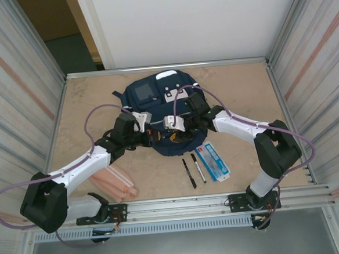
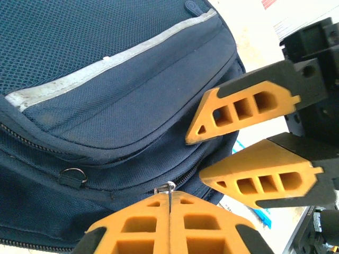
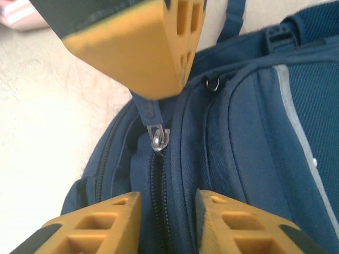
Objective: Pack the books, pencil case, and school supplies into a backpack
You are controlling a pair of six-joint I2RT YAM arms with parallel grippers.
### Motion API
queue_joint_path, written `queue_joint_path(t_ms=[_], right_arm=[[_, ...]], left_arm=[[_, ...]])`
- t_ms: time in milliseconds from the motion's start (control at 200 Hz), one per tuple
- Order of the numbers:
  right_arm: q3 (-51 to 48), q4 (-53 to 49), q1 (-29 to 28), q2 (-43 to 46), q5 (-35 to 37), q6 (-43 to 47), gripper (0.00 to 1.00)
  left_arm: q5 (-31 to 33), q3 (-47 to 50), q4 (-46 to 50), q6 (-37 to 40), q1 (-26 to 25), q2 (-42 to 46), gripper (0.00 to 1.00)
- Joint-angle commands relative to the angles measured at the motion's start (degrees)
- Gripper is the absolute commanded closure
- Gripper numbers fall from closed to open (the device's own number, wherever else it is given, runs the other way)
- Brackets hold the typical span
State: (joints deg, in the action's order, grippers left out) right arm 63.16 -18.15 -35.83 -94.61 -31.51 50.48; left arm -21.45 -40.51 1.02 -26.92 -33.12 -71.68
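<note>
Backpack (image 1: 150,93): navy mesh fabric, pale grey stripe; lies flat, centre of table (image 1: 243,98).
L gripper (image 2: 169,194): clamped on zip pull (image 3: 150,112).
R gripper (image 3: 168,194): jaws apart, astride zip track (image 3: 158,180).

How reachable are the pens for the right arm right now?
Probably yes. The pens lie bare on the table near that arm's base, beside the box. The right gripper is open and empty at the backpack, so it only needs to pull back.
</note>
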Motion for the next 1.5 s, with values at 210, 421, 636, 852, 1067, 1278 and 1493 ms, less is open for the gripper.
queue_joint_path(t_ms=[210,421,636,852,1067,1278,1493], right_arm=[[-0.23,-3.36,2.32,3.15,3.01,6.2,1.0],[0.24,-7.92,4.7,4.77,3.29,9.83,1.0],[0.91,-6.9,4.78,5.09,0.2,6.84,0.91],[-2.49,3.99,-1.64,5.12,3.07,-1.3,0.79],[-2.27,8.25,-6.23,0.74,14.89,-3.36,0.75],[-3.49,9.82,-7.35,-0.57,26.97,-3.29,0.76],[-5.33,9.72,-7.3,1.87,30.05,-2.12,1.0]], left_arm=[[8.81,0.07,-0.42,0.29,2.1,1.87,1.0],[17.35,-5.03,9.52,9.66,2.91,-2.28,1.0],[8.9,-3.65,5.41,8.24,3.55,-2.14,1.0],[3.27,-3.9,1.05,5.16,0.5,-0.05,1.0],[-0.62,-5.48,0.19,1.33,0.33,-1.07,1.0],[0.84,-4.21,-0.47,0.69,0.39,0.19,1.0],[2.62,-2.83,0.34,1.37,1.76,1.57,1.0]])
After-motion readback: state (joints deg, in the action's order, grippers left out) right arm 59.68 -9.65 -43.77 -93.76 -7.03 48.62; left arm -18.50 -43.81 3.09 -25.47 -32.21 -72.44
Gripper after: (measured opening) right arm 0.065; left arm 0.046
